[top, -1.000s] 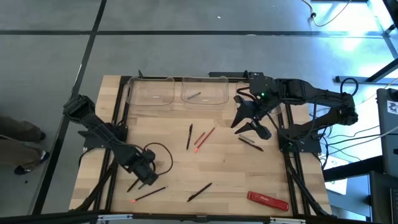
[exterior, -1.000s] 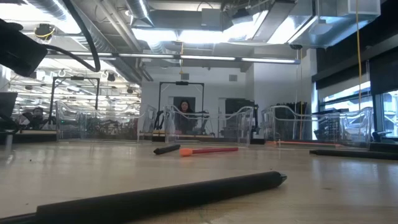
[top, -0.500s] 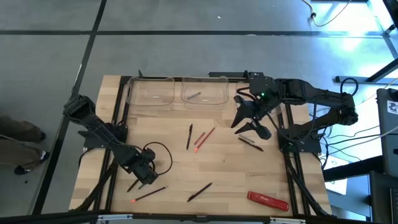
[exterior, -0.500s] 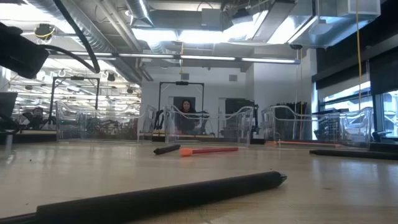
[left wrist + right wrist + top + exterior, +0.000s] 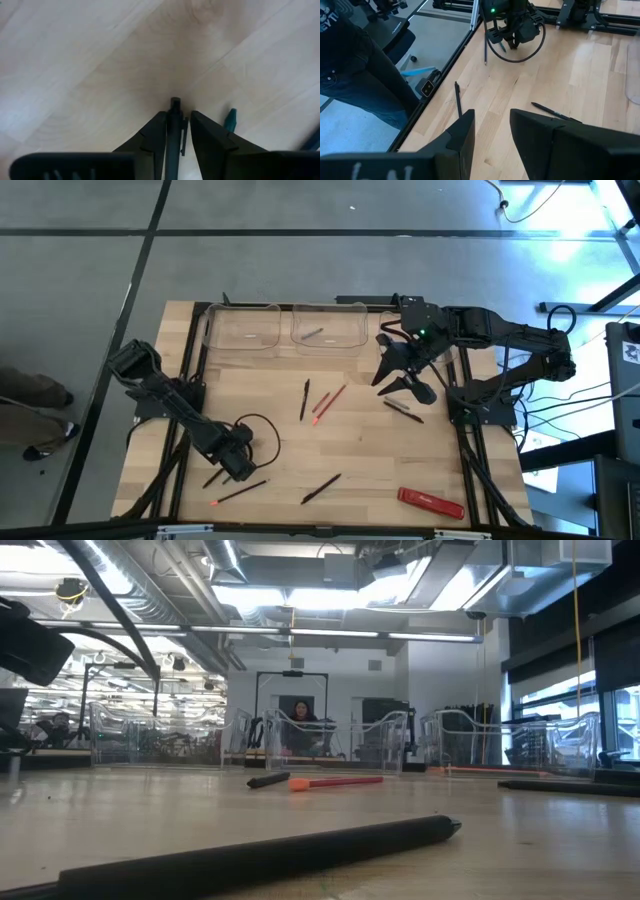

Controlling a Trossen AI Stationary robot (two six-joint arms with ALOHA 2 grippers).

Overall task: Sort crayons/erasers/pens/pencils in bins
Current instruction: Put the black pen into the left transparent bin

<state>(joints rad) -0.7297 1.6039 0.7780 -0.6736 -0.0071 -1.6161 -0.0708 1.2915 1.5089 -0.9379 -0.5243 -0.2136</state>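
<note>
The table (image 5: pixel 360 430) is showing pale, smooth, matt wood grain. The bins (image 5: pixel 240 330) are looking like clear, glossy plastic, and the pens (image 5: pixel 321 488) matt black.

A grey floor (image 5: pixel 300 240) crossed by dark seams surrounds the wooden table (image 5: pixel 350 445). Across the room, bright ceiling lights (image 5: pixel 300 600) and exposed ducts (image 5: pixel 150 590) run overhead. A window (image 5: pixel 600 705) sits at 3 o'clock. A person (image 5: pixel 298 720) sits far back at 12 o'clock, beside a dark frame (image 5: pixel 290 675).
</note>
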